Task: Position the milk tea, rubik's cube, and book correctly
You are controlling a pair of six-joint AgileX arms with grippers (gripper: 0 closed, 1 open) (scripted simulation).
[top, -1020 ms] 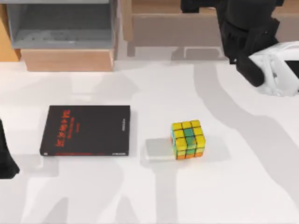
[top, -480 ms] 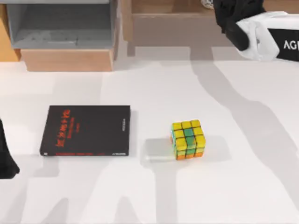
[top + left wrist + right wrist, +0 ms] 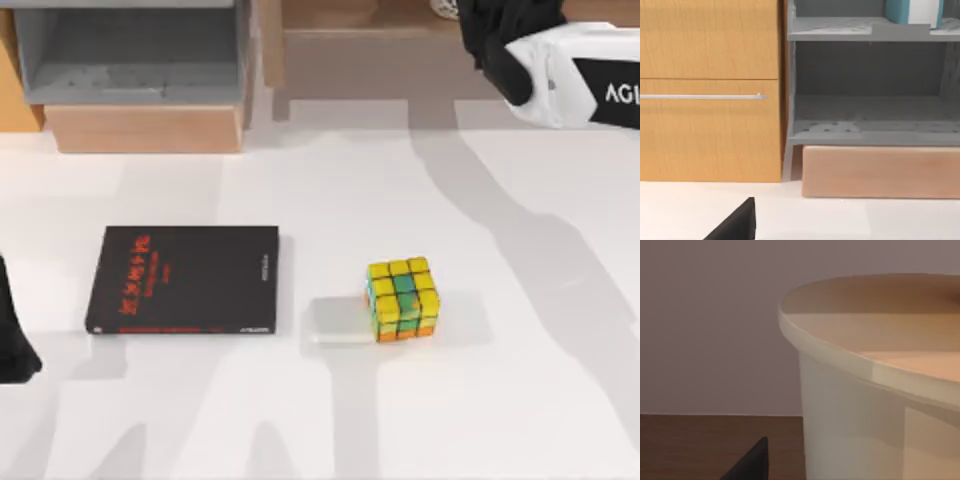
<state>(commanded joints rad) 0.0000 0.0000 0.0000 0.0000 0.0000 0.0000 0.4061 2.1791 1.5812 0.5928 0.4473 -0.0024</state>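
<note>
At the far edge of the white bench (image 3: 560,400), the AgileX right arm reaches into a low wooden shelf (image 3: 370,50), its gripper (image 3: 480,22) beside a small round white milk tea speckled with dark dots (image 3: 445,8) — only a sliver of it clears the arm in the top view. From the right wrist, a pale cream cup with a wide rim (image 3: 865,405) looms close against a plain wall, standing on dark wood; whether the fingers are spread or closed on it cannot be told.

The thin black book with red characters (image 3: 185,280) lies flat toward the bench's left, and the mostly yellow rubik's cube with green and orange squares (image 3: 402,299) sits well apart to its right, next to a small pale square patch (image 3: 335,320). Neither is touched. The left arm is parked at the left edge (image 3: 12,340), its wrist camera facing an orange drawer front (image 3: 710,90) and a grey open shelf unit (image 3: 870,115).

The step in hand looks to be the milk tea's placement on the wooden shelf. Next — by this reading — the right arm would need to back out cleanly without tipping the cup, then turn to the cube or the book.
</note>
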